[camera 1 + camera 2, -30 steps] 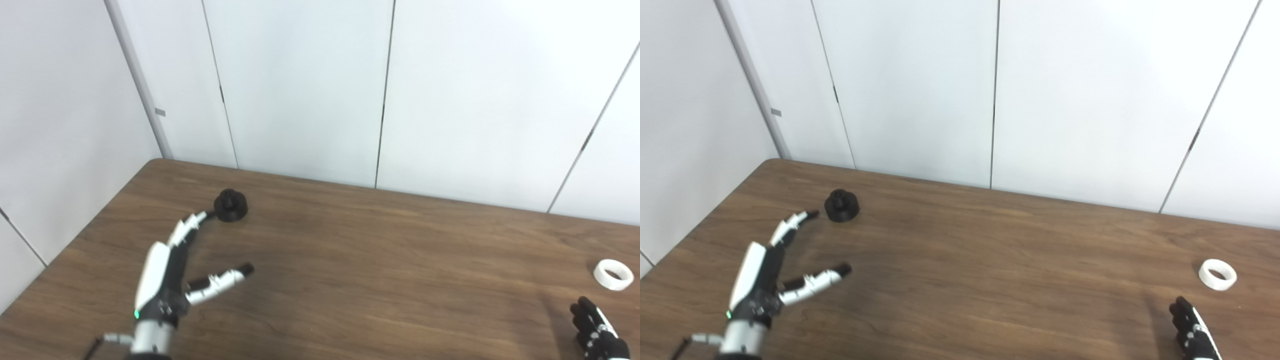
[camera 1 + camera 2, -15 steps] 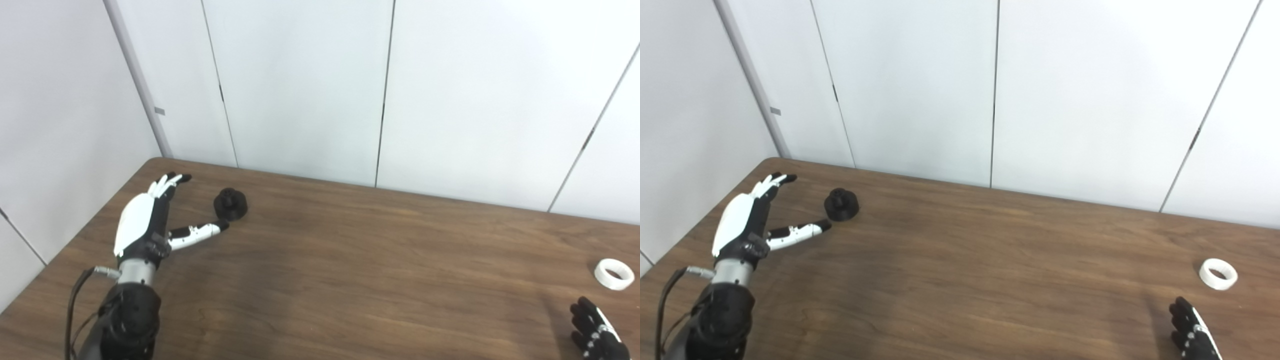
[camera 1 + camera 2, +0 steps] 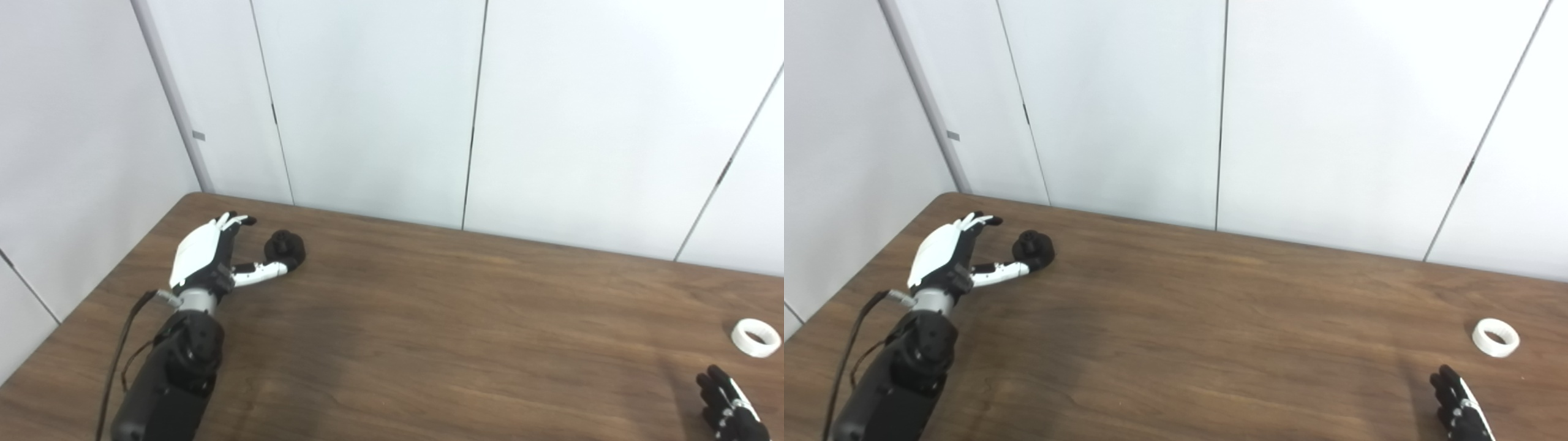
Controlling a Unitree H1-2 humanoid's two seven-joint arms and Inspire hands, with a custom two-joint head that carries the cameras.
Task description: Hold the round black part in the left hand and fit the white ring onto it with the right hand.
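The round black part [image 3: 285, 247] stands on the brown table [image 3: 429, 318] near its far left corner. My left hand [image 3: 211, 257] lies just left of it, open, with its thumb tip touching the part's near side and its fingers stretched out to the part's left. The white ring [image 3: 756, 337] lies flat at the table's right side. My right hand [image 3: 729, 411] is at the bottom right corner, a short way in front of the ring; only its dark fingers show, held close together, and it holds nothing.
White wall panels [image 3: 380, 104] rise directly behind the table's far edge and along its left side. A black cable [image 3: 116, 361] hangs beside my left forearm. Bare wood stretches between the black part and the ring.
My left hand has moved forward and to the left of the black part, and its thumb now touches the part. The right hand has barely moved.
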